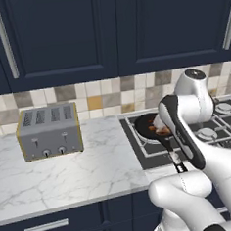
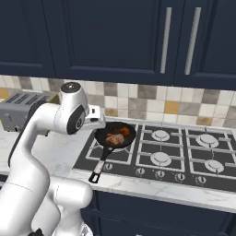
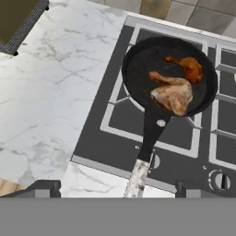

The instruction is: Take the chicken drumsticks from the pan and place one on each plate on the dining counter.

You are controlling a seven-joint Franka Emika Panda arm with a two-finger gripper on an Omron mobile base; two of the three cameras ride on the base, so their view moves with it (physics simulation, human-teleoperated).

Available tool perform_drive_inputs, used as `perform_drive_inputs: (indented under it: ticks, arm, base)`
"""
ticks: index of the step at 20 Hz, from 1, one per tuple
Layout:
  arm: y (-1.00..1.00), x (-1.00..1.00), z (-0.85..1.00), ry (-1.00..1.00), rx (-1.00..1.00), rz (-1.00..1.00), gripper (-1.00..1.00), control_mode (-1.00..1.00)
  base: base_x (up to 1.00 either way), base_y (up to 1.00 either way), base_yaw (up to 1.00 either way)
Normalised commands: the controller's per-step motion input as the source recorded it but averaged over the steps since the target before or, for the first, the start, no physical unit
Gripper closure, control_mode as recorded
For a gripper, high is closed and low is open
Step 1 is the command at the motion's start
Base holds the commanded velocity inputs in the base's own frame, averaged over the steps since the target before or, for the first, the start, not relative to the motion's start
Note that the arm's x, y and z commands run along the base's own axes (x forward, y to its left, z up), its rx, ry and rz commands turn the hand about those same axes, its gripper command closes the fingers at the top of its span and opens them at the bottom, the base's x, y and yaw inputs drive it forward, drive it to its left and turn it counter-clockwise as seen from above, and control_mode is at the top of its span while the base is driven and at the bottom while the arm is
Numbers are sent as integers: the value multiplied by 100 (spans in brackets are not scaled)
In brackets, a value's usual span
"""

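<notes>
Chicken drumsticks (image 3: 177,87) are seen in the pan (image 3: 138,69), ahead of the gripper (image 3: 117,186); its jaws are spread wide, empty; the pan handle (image 3: 145,152) is aligned toward it.

My two base cams flank arm, facing hob (image 2: 161,152); hand cam looks down close; all share pan (image 3: 168,76).

Marble worktop (image 1: 68,175) across the lower left of the left base view, toaster (image 1: 50,131) resting on it at mid-left. Stove (image 2: 184,156) set in at right, black pan (image 2: 115,136) sitting on its single left burner.
</notes>
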Motion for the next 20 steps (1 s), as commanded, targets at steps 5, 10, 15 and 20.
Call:
perform_drive_inputs:
  ticks: [5, 10, 15, 20]
  arm:
    - [0, 30, -34, -7, 3, 9, -100, -100]
    - [0, 45, -17, -1, 4, 5, -100, -100]
    - [0, 49, -16, 0, 0, 2, -100, -100]
    - [-5, 54, -21, 1, 0, 0, -100, -100]
  base:
    - [0, 0, 0]
    - [0, 0, 0]
    - [0, 0, 0]
    - [0, 0, 0]
